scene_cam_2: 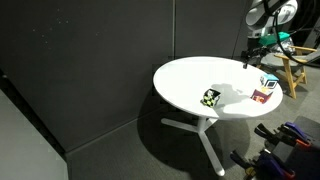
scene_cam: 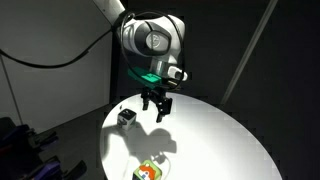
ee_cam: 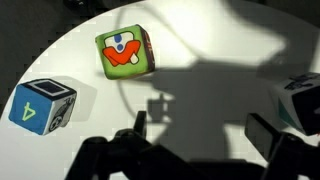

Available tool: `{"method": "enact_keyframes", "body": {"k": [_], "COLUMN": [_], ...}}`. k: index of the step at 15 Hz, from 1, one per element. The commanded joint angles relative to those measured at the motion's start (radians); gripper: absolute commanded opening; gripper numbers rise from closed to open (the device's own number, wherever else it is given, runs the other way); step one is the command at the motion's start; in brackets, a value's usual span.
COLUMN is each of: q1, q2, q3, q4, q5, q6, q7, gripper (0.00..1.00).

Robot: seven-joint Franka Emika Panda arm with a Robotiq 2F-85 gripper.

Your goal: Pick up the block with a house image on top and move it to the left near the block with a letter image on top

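The block with a house image on top (ee_cam: 125,52) has a green, orange and white top and dark red sides. It lies on the white round table (scene_cam: 215,140) beyond my fingertips in the wrist view. It also shows in both exterior views (scene_cam: 150,172) (scene_cam_2: 210,97), near the table edge far from the arm. The block with a letter image on top (scene_cam: 126,117) has a dark top and whitish sides. It is cut by the right edge of the wrist view (ee_cam: 304,100). My gripper (ee_cam: 200,125) (scene_cam: 158,110) (scene_cam_2: 248,60) hangs open and empty above the table, between the blocks.
A blue block marked "4" (ee_cam: 42,105) (scene_cam_2: 268,82) lies at the left of the wrist view. The block with a house image on top lies beside it. The table stands on a white pedestal foot (scene_cam_2: 200,130). Dark walls surround it, and wooden furniture (scene_cam_2: 295,65) stands behind the arm.
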Motion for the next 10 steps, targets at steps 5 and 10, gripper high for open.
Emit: {"method": "enact_keyframes", "body": {"k": [5, 10], "q1": [-0.053, -0.069], "q2": [0.081, 0.15], "q3": [0.001, 0.005], "q4": [-0.013, -0.013], "q5": [-0.003, 0.001], "q6": [0.074, 0.143], "q7": [-0.115, -0.13], "gripper": [1.0, 1.0]}}
